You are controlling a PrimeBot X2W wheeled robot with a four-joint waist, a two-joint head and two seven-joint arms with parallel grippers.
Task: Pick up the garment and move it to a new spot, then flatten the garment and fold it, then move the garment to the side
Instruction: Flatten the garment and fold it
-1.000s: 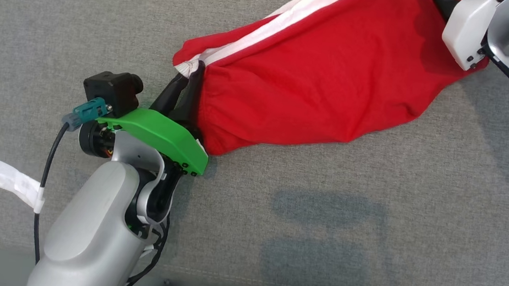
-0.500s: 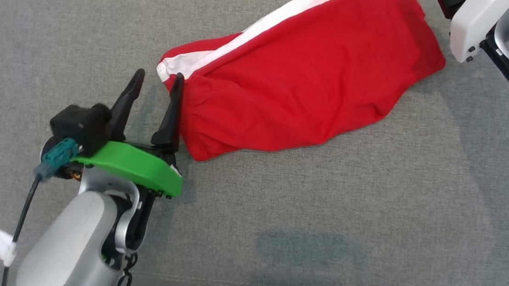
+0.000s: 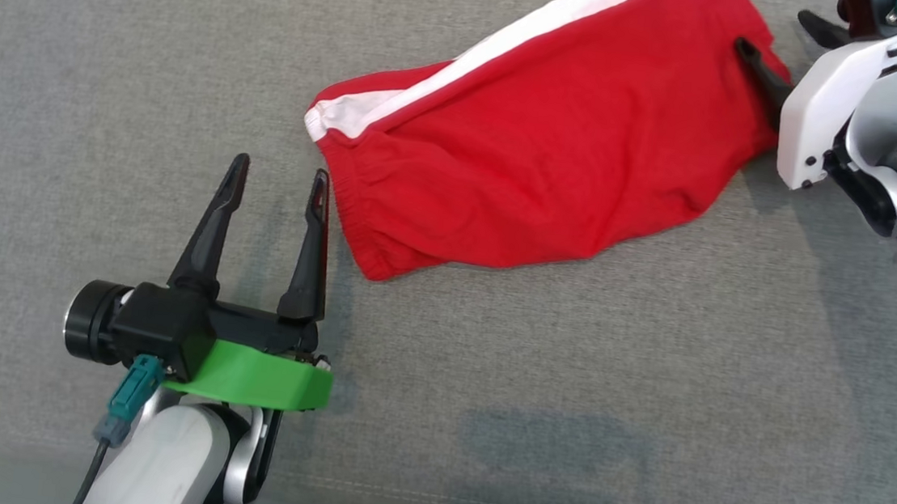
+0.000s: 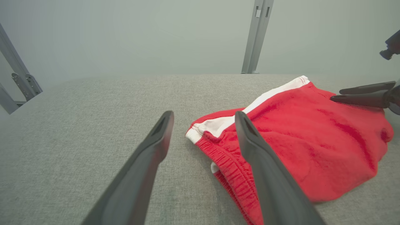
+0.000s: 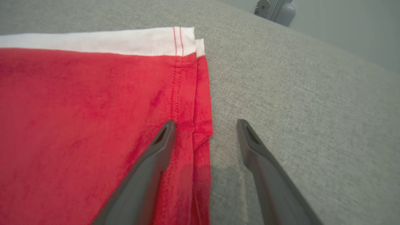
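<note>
The garment (image 3: 539, 146) is a pair of red shorts with a white side stripe, lying loose and slightly rumpled on the grey cloth surface. My left gripper (image 3: 281, 172) stands open just left of its elastic waistband, touching nothing. In the left wrist view the garment (image 4: 300, 137) lies to the right of my left gripper (image 4: 203, 120). My right gripper (image 3: 772, 33) is open at the garment's far right hem. In the right wrist view my right gripper (image 5: 206, 125) straddles the hem edge of the garment (image 5: 78, 118) without holding it.
The grey fabric surface (image 3: 566, 392) stretches all around the garment. Metal frame posts (image 4: 257, 34) stand beyond the far edge, and another bracket (image 4: 23, 86) sits at the left. A seam runs along the near edge.
Both grippers have let go of the garment and opened. My left gripper pulled back toward me, away from the waistband. The garment still lies on the surface.
</note>
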